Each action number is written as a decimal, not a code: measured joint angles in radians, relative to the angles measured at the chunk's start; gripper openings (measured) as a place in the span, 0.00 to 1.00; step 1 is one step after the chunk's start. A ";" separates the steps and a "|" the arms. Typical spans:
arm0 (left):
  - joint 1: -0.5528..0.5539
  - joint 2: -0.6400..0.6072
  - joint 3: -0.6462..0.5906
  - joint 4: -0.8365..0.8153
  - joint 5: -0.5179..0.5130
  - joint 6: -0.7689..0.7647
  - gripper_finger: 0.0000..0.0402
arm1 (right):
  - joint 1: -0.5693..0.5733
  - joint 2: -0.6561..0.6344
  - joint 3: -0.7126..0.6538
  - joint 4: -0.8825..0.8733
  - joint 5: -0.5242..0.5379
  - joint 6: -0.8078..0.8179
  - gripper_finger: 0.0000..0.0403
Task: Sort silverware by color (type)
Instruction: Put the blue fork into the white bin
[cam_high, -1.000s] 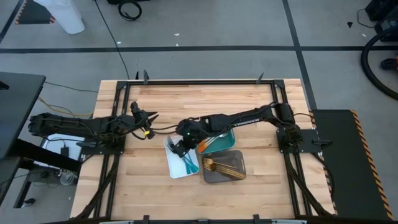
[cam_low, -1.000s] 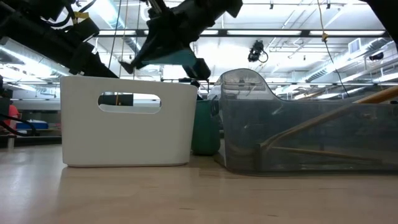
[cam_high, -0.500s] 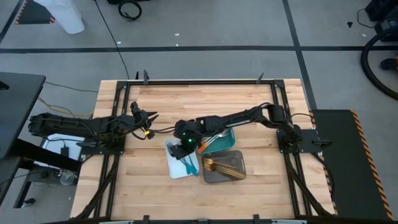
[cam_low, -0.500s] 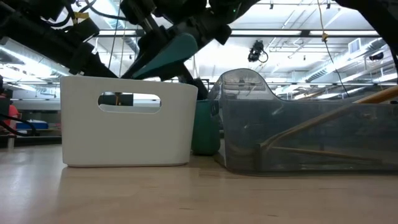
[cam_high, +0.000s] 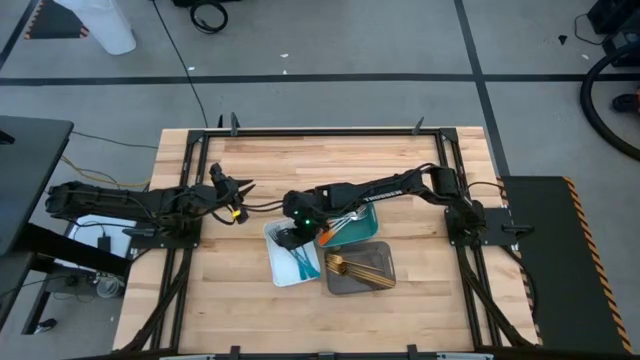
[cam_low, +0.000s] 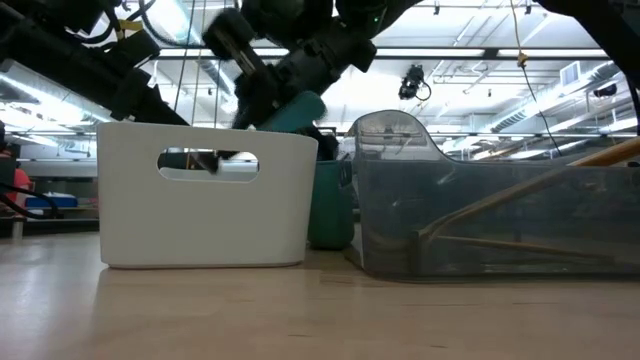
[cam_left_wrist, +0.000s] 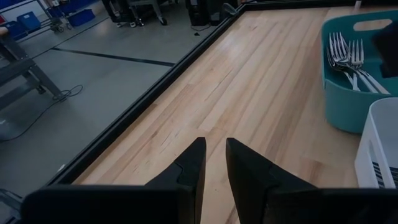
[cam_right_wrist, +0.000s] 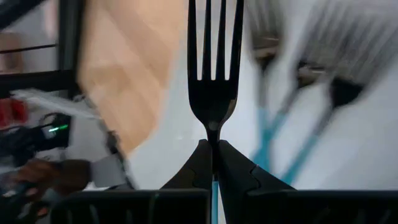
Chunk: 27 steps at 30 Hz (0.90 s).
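Note:
My right gripper (cam_high: 291, 234) hangs over the far end of the white tray (cam_high: 280, 268), shut on a fork (cam_right_wrist: 212, 93) with a silver head and a teal handle (cam_low: 296, 110). In the low view it dips behind the tray's near wall (cam_low: 205, 225), which hides the fork's head. More teal-handled forks (cam_high: 303, 262) lie in that tray. Orange-handled forks (cam_high: 330, 235) lie in the teal tray (cam_high: 362, 228), gold ones (cam_high: 362, 266) in the grey tray (cam_high: 385, 280). My left gripper (cam_left_wrist: 215, 155) waits at the table's left, its fingers slightly open with nothing between them. My right gripper pinches the fork between its two fingertips at the neck (cam_right_wrist: 212, 135), just below the head. The tines stick out beyond the fingers and the teal handle runs back between them. The fingers slant down from the table's right, along the fork, which is clear of the tray.
The three trays stand close together at the table's middle, the teal one behind the white and grey ones. Bare wood (cam_high: 320, 165) lies beyond them toward the far edge and also along the near edge. A black frame rail (cam_left_wrist: 143, 106) runs along the table's side.
My right gripper has gone down toward the white tray with the fork and has rolled and tipped steeper. The teal handle, first level above the tray's rim, now slants down behind the tray's wall. The gripper has stayed shut on the fork.

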 joint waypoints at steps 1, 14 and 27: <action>0.000 0.000 0.000 0.000 0.000 0.000 0.18 | 0.000 0.000 0.000 -0.021 0.012 -0.004 0.03; 0.000 0.000 0.000 -0.001 0.000 -0.001 0.18 | -0.012 0.000 -0.014 -0.024 0.024 -0.011 0.04; 0.000 0.000 0.000 -0.001 0.000 -0.002 0.18 | -0.043 0.000 -0.014 0.216 -0.134 -0.093 0.04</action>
